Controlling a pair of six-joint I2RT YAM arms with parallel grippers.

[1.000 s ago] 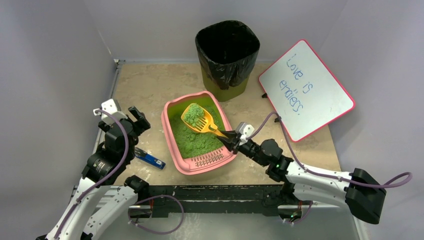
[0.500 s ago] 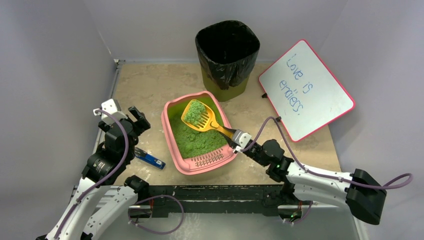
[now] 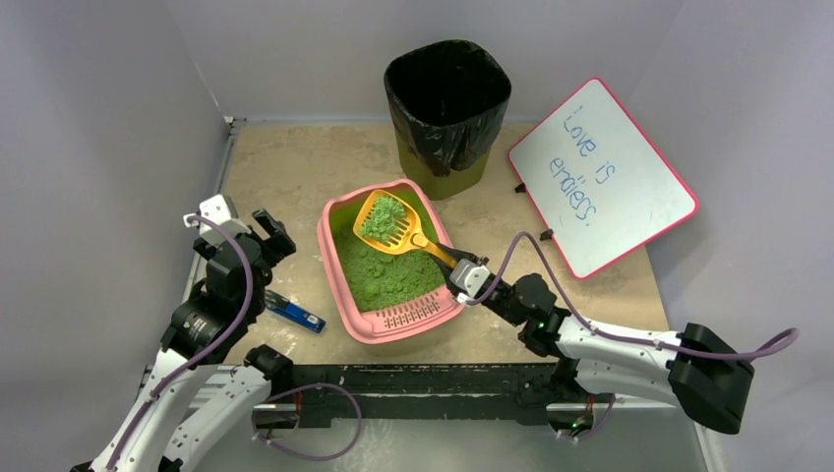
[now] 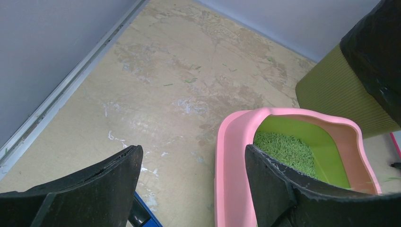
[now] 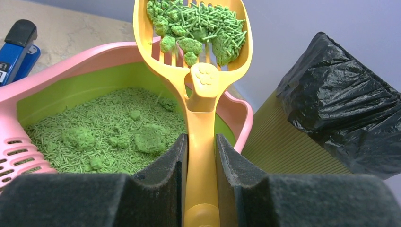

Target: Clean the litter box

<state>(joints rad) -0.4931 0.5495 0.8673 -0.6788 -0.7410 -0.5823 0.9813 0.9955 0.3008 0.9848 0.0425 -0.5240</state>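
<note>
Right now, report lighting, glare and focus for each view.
Top external: even soft light, sharp, whiteboard writing legible, bin interior lost in black. Left wrist: left gripper near-black with little detail, litter box rim crisp. Right wrist: right gripper soft up close, scoop sharp, mild sheen on the black bag.

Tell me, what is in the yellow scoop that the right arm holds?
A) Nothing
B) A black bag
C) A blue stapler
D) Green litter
D: the scoop, clamped in the right tool, carries a heap of green litter over the litter box.
</note>
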